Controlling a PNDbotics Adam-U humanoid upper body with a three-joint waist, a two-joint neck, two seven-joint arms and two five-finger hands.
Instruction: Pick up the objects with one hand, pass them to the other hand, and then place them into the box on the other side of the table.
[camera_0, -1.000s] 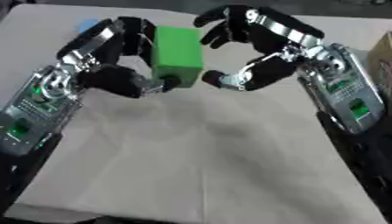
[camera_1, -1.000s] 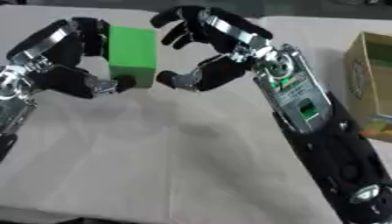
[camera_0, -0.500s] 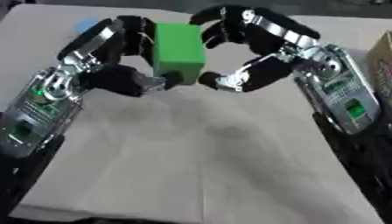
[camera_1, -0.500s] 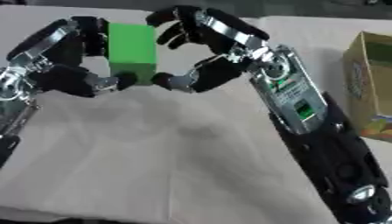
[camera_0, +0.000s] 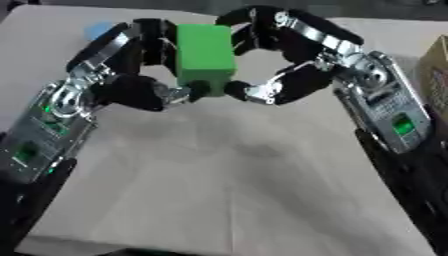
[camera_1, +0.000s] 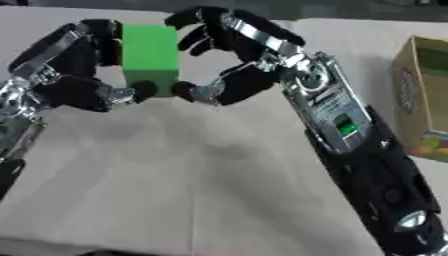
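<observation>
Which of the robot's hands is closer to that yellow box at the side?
Right. The right hand is beside the green block, on the side of the yellow box; the left hand grips the block's left side.

We see the yellow box (camera_1: 426, 95) at the desk's right edge only in part, cut by the picture's side; its printing is too blurred to read. The left hand (camera_0: 131, 90) hides most of a small blue thing (camera_0: 98, 30) near the desk's far-left corner.
</observation>
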